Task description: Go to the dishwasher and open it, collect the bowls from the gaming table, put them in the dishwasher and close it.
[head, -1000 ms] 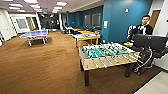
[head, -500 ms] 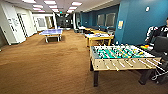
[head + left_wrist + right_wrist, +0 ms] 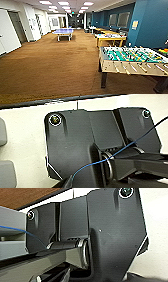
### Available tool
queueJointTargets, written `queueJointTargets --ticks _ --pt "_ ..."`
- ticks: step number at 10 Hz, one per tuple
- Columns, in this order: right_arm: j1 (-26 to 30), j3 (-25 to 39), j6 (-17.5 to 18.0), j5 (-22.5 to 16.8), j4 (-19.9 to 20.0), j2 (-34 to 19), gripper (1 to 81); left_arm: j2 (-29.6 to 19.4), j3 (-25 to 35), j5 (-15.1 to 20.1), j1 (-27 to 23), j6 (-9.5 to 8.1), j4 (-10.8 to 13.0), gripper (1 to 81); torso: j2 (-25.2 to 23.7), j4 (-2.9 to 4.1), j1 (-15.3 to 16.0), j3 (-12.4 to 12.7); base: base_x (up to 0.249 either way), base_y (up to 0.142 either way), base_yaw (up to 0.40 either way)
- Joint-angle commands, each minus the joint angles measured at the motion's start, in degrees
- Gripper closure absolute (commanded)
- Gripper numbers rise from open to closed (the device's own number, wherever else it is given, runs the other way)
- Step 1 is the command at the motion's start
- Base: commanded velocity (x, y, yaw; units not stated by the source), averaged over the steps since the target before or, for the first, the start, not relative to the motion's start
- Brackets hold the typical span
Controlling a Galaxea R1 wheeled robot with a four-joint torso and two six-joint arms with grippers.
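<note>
Head view looks down a long games room with brown carpet (image 3: 57, 65) underfoot, white walls at nine o'clock and a blue wall (image 3: 150, 22) at two o'clock. Against the frame half a second back, the whole picture has slid: the camera has turned, so the foosball table (image 3: 132, 61) now sits larger and lower at four o'clock, cut off by the frame edge, and the person seen earlier by the blue wall is out of frame. The things themselves look unmoved.

Beyond the foosball table, at about two o'clock, stands the gaming table (image 3: 110, 37), yellow-sided with a pale top; small coloured shapes lie on it, too blurred to call bowls for certain. A ping-pong table (image 3: 63, 32) with a blue top stands farther off at eleven o'clock. Some red and orange clutter (image 3: 163, 51) shows at the right edge, at three o'clock.

A pale sign (image 3: 135, 24) hangs on the blue wall; its writing cannot be read.

Both wrist views show the robot's dark plate and jointed bar against a white surface, with a thin blue cable (image 3: 110, 156) across. Whether either gripper is open or closed, or holds anything, I cannot tell.
</note>
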Motion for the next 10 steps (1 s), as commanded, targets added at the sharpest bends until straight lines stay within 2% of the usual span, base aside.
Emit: queueJointTargets --ticks 1,5,10 --pt "2.3 0.2 -0.2 -3.6 -0.7 0.1 1.0 -0.4 0.0 3.0 -2.3 0.09 0.1 1.0 0.0 0.0 0.0 0.0 0.0 0.0 0.252" --pt "2.3 0.1 -0.3 -3.6 -0.8 0.1 1.0 -0.5 0.0 3.2 -2.2 0.09 0.1 1.0 0.0 0.0 0.0 0.0 0.0 0.0 0.178" --pt "2.4 0.0 -0.3 -3.6 -0.8 0.0 1.0 -0.5 0.0 3.3 -2.3 -0.09 0.1 1.0 0.0 0.0 0.0 0.0 0.0 0.0 0.061"
